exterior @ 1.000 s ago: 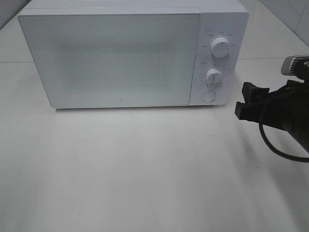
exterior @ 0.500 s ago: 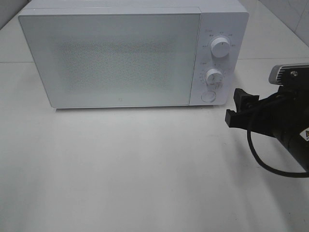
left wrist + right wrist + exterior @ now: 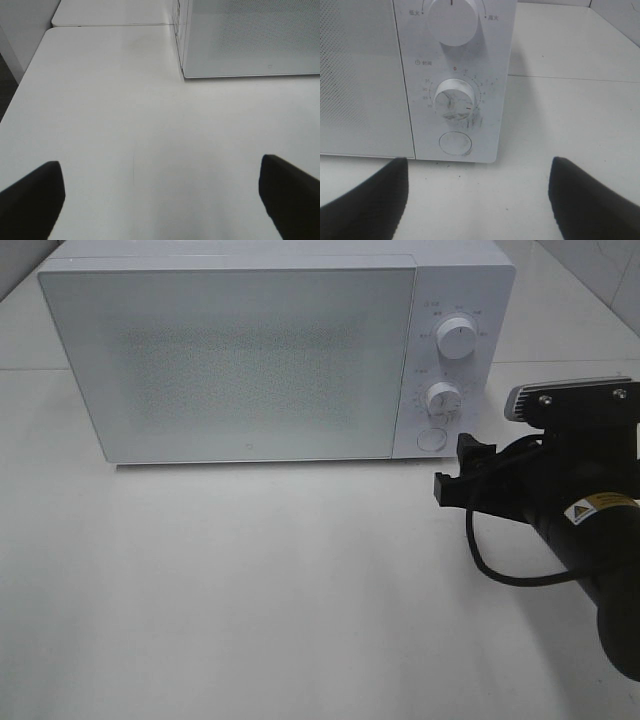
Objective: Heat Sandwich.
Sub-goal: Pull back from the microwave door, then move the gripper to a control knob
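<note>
The sandwich is out of view. A white microwave (image 3: 230,360) stands at the back of the table with its door shut. Its control panel carries an upper knob (image 3: 457,338), a lower timer knob (image 3: 443,398) and a round button (image 3: 431,438). My right gripper (image 3: 458,470) is open and empty, low over the table just in front and to the right of that panel. The right wrist view looks straight at the timer knob (image 3: 455,99) and round button (image 3: 455,143), between the open right gripper (image 3: 477,190). My left gripper (image 3: 160,190) is open over bare table, off the microwave's (image 3: 250,40) left front corner.
The white table (image 3: 250,590) stretches in front of the microwave. The table's left edge (image 3: 20,90) drops off beside the left arm. A seam between two table tops (image 3: 110,25) runs behind.
My right arm has moved left and slightly forward, bringing the open gripper closer to the microwave's control panel. The microwave is unchanged.
</note>
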{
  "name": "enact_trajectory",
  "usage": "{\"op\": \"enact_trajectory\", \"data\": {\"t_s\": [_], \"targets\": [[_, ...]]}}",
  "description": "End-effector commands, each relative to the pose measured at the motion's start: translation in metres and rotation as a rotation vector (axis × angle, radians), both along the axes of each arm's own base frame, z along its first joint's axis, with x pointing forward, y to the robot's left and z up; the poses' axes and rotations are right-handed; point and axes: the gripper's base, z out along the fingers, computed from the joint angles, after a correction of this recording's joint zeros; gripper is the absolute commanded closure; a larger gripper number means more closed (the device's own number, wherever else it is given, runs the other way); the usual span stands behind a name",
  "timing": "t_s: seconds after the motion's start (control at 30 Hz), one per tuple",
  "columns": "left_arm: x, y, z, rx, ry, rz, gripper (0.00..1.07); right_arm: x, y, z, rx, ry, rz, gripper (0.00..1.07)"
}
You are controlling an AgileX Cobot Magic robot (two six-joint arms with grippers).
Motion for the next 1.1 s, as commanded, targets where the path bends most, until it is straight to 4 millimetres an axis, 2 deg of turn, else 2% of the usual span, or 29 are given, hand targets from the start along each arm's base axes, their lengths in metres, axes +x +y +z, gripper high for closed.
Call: {"op": "enact_trajectory", "data": {"t_s": [0.03,0.37,0.5,0.8,1.1], "targets": [[-0.003,0.000,0.000,-0.007,-0.033,0.002,0.03,0.006,0.005,0.003,-0.002,-0.035,0.004,0.32],[-0.003,0.000,0.000,-0.007,-0.033,0.002,0.03,0.038,0.008,-0.001,0.002,-0.038,0.009,0.32],[-0.003,0.000,0.000,-0.007,-0.033,0.002,0.03,0.059,0.011,-0.006,0.035,-0.027,0.005,0.32],[-0.003,0.000,0.000,-0.007,-0.033,0.002,0.03,0.080,0.023,-0.018,0.029,-0.015,0.016,0.32],[-0.003,0.000,0.000,-0.007,-0.033,0.002,0.03,0.100,0.020,-0.021,0.031,-0.016,0.009,0.32]]}}
